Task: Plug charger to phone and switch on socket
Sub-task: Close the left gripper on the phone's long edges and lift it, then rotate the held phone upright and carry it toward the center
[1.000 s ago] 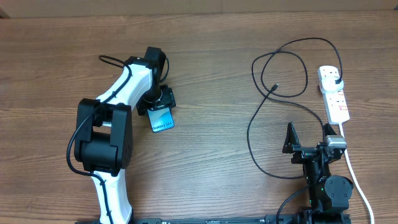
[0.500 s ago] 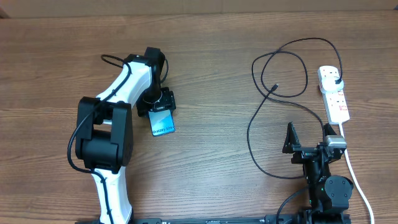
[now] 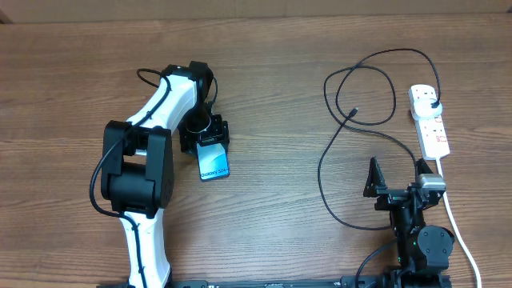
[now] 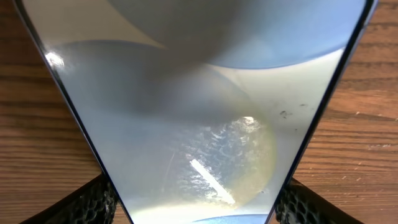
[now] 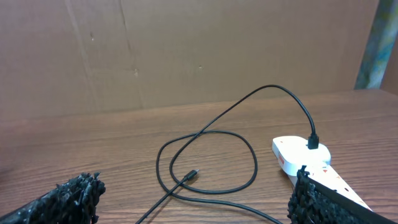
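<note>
The phone (image 3: 213,164), its light blue screen up, lies left of centre with its far end between the fingers of my left gripper (image 3: 205,138), which is shut on it. Its screen (image 4: 199,112) fills the left wrist view, a black finger (image 4: 93,200) against each edge. The charger's black cable (image 3: 322,164) loops at the right; its connector tip (image 3: 353,111) (image 5: 193,174) lies loose on the wood and its plug (image 3: 433,104) (image 5: 313,143) sits in the white socket (image 3: 430,126) (image 5: 298,155). My right gripper (image 3: 396,173) (image 5: 193,208) stands open near the front edge, with nothing in it.
A thick white cord (image 3: 458,228) runs from the socket toward the front right edge, beside the right arm's base (image 3: 420,240). The left arm (image 3: 148,152) stretches across the left of the wooden table. A brown board wall (image 5: 186,50) stands behind the table.
My left gripper has shifted a little toward the right and the front, taking the phone with it. The right arm and the cable have not moved.
</note>
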Robot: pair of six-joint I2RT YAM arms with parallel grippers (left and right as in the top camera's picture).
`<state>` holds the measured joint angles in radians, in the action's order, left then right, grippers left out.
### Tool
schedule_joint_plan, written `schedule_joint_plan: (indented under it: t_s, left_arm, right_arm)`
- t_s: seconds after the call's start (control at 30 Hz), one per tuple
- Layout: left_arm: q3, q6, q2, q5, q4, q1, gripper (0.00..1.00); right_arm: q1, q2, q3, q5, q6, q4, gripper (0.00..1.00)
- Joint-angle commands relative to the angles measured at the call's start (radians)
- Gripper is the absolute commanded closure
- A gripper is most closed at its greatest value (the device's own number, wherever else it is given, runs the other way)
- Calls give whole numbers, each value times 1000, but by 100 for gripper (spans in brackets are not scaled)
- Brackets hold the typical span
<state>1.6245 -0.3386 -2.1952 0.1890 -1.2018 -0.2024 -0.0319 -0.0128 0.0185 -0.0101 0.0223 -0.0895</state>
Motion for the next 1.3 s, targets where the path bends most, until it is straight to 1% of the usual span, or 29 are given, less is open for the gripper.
schedule_joint_plan:
  t_s: [0.0,0.13,0.33,0.43,0.57,0.67,0.7,0.77,0.9,1.03,1.07,1.1,1.27]
  left_arm:
    - [28,30,-8,40,-10,-3,36]
    - [29,76,-8,121,-37,-3,37]
    - [30,123,-8,201,-101,-3,37]
    - [30,148,-8,269,-127,-2,38]
    - [30,187,-8,394,-150,-2,38]
    - [30,187,-8,475,-159,-2,37]
    - [30,187,-8,539,-160,-2,37]
    - [30,190,-8,596,-160,-2,37]
    - [30,190,-8,699,-168,-1,37]
    - [30,191,-8,766,-201,-1,38]
    - [30,200,-8,786,-211,-1,38]
    - [30,237,-8,834,-234,-1,38]
    - [30,293,-8,852,-300,3,39]
  right_arm:
    - [4,7,-11,9,-5,6,0]
    - [4,7,-11,9,-5,6,0]
    - [4,7,-11,9,-5,6,0]
    - [4,7,-11,9,-5,6,0]
    - [4,7,-11,9,-5,6,0]
    - [4,7,-11,9,-5,6,0]
    - [4,7,-11,9,-5,6,0]
    - [4,7,-11,9,-5,6,0]
    - [4,7,-11,9,-5,6,0]
    - [4,7,-11,9,-5,6,0]
    - [4,7,-11,9,-5,6,0]
    - [4,7,-11,9,-5,6,0]
    - [4,7,-11,9,-5,6,0]
